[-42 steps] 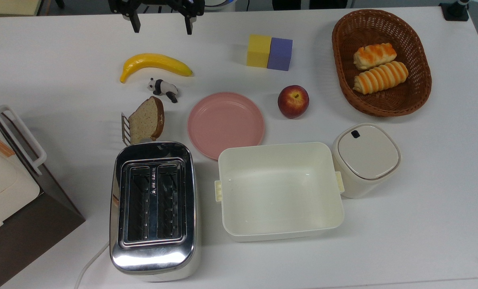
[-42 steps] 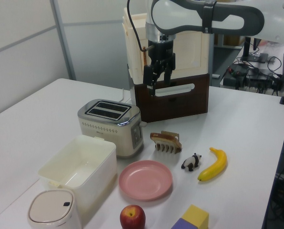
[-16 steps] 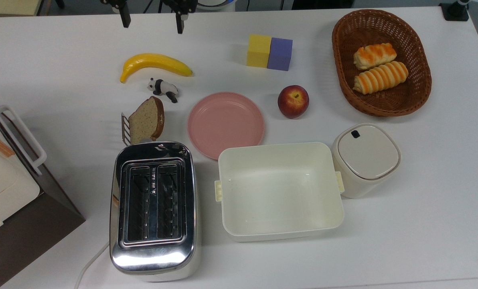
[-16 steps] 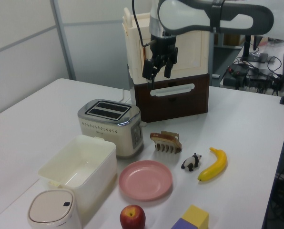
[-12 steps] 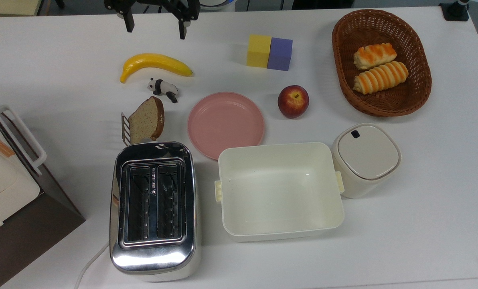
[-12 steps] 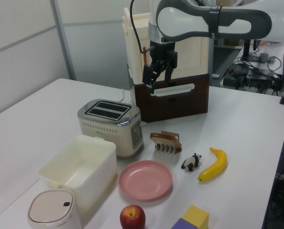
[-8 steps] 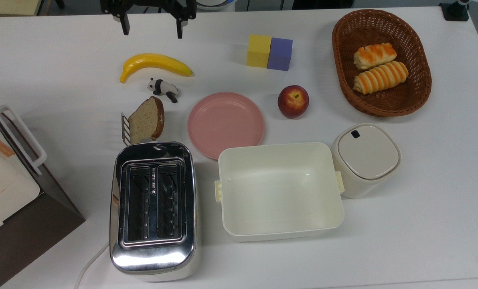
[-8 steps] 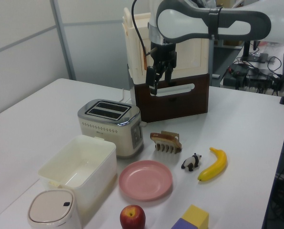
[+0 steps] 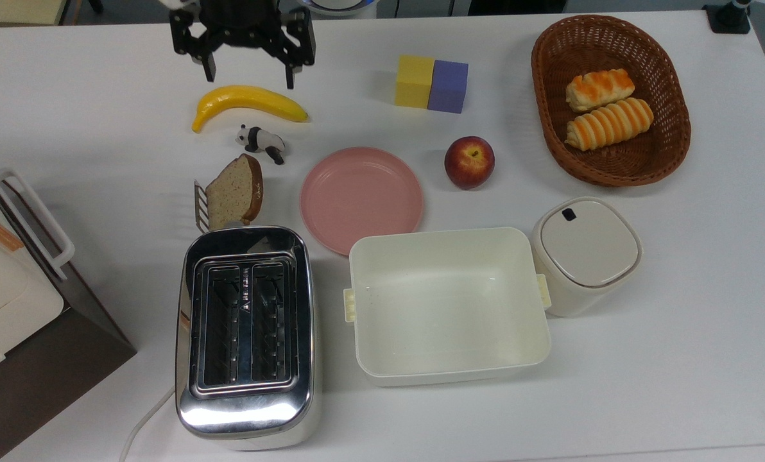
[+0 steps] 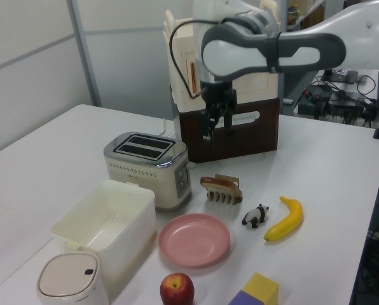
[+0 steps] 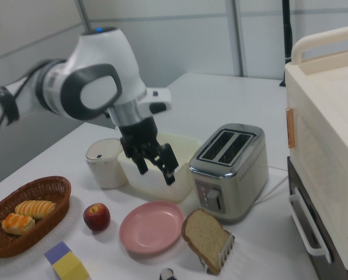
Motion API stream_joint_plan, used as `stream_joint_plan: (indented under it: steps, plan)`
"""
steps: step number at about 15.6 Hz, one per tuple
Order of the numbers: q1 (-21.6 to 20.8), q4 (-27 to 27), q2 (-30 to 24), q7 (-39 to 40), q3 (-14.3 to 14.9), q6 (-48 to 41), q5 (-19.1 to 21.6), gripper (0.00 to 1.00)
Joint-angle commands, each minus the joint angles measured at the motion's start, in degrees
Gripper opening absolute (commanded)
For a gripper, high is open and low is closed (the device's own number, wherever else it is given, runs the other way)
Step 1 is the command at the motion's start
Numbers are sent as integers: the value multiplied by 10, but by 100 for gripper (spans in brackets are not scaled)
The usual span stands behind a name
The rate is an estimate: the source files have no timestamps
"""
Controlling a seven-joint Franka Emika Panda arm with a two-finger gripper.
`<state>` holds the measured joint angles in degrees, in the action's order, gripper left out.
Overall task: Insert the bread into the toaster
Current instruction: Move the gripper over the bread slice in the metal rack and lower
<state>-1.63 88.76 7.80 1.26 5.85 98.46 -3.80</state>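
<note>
Where fingers (image 9: 249, 74) gape: no bread, no toaster.

Brown bread (image 9: 235, 191) with a darker crust, chrome toaster (image 9: 244, 333), pink plate (image 9: 361, 197), yellow banana (image 9: 248, 102), red apple (image 9: 469, 162), black-and-white panda (image 9: 262, 142), yellow block (image 9: 414, 81), purple block (image 9: 448, 86), orange-striped rolls (image 9: 608, 123) in a brown basket (image 9: 552, 128).

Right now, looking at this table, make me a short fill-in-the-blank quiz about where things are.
1. The bread leans in a small rack beside the ____.
2. The two striped rolls lie in the ____.
3. The yellow block touches a ____ block.
4. The hand hangs open above the table, holding ____.

Missing words: toaster; basket; purple; nothing
</note>
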Motion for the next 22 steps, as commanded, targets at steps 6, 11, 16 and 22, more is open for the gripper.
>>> stream_joint_plan:
  steps: [6,11,16,22]
  plan:
    - [0,77,67,-52,1,97,-96,100]
    - [0,78,92,-54,6,113,-116,100]
    - [0,77,110,-56,10,120,-134,100]
    - [0,71,136,-56,9,133,-154,100]
